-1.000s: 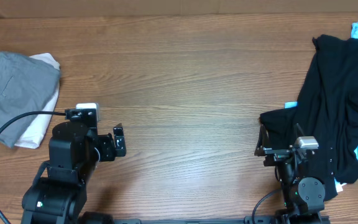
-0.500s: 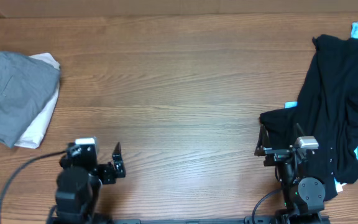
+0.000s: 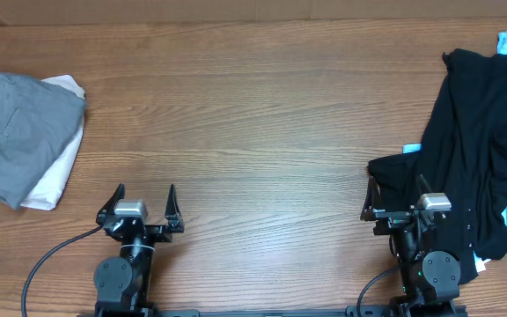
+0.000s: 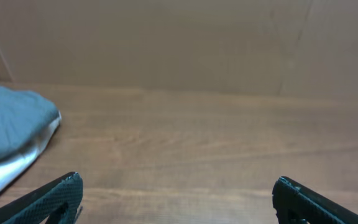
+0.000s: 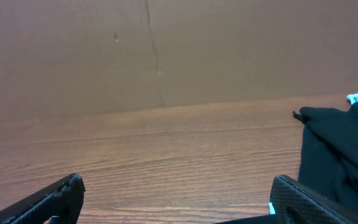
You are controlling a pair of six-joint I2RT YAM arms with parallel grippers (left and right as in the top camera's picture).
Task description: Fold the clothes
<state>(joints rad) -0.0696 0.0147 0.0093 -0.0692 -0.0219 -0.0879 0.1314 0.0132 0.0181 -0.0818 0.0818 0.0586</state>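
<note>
Grained wood table (image 3: 262, 106); folded grey shorts (image 3: 16, 132), crumpled black garment (image 3: 475, 132).

My left arm (image 3: 123, 275) sits folded back at the near edge of the tabletop (image 3: 271, 114), toward its left end. The left claw (image 3: 143, 201) points out over the tabletop, level, both fingers spread wide with nothing between them. On its wrist camera I see the black fingertips (image 4: 58, 194) low in the bottom corners. My right arm (image 3: 429, 266) is parked the same way at the near edge, toward the tabletop's right end. The right claw (image 5: 176, 183) gapes just as wide and faces the far edge.
</note>
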